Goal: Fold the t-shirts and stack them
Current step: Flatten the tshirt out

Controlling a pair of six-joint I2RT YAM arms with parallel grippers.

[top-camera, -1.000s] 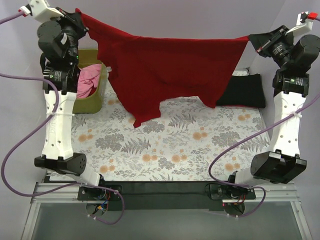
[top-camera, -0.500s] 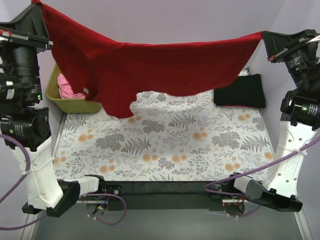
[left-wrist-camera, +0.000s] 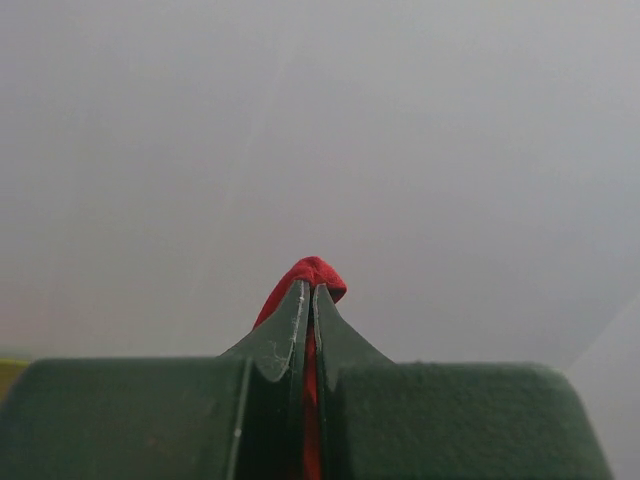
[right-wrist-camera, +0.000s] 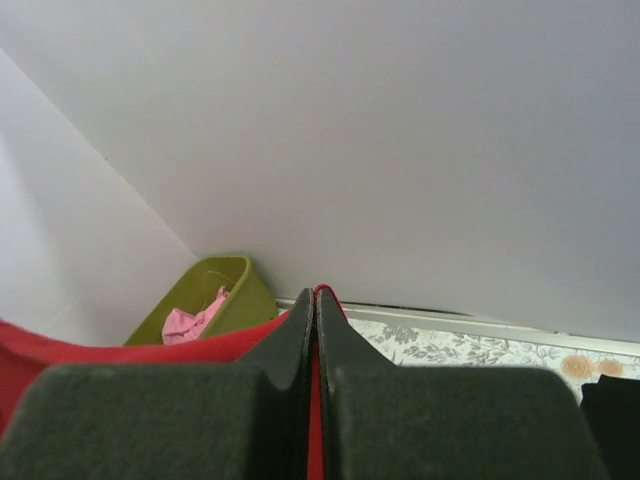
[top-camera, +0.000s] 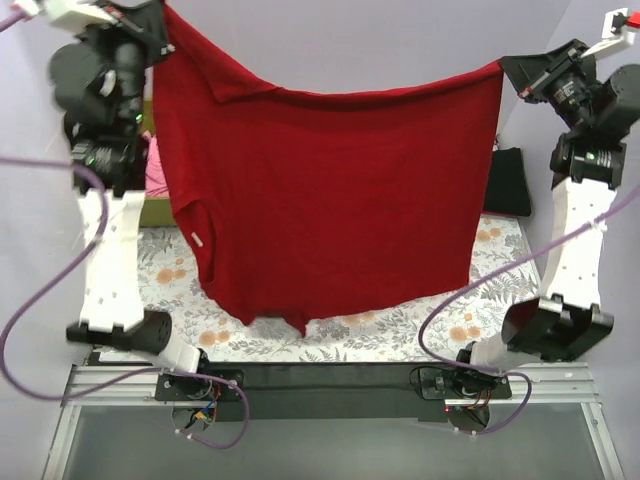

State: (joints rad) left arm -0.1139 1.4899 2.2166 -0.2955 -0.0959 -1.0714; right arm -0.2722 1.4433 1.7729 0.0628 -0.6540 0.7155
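Versus half a second ago, large dark red cloth t-shirt (top-camera: 330, 190) now hangs full-length between the arms, with left gripper (left-wrist-camera: 308, 292) and right gripper (right-wrist-camera: 315, 296) each clamped tight on a top corner. No fold yet. Black t-shirt (top-camera: 512, 180) and light pink t-shirt (right-wrist-camera: 195, 322) lie off to the sides, so most of the task is left.

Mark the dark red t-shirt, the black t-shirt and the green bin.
dark red t-shirt (top-camera: 340, 190), top external view, middle of hanging body.
black t-shirt (top-camera: 512, 185), top external view, exposed right strip.
green bin (right-wrist-camera: 246, 300), right wrist view, outer wall.

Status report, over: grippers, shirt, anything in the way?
Left gripper shut on dark red t-shirt. Right gripper shut on it too. Shirt hangs spread between them. No obstruction seen.
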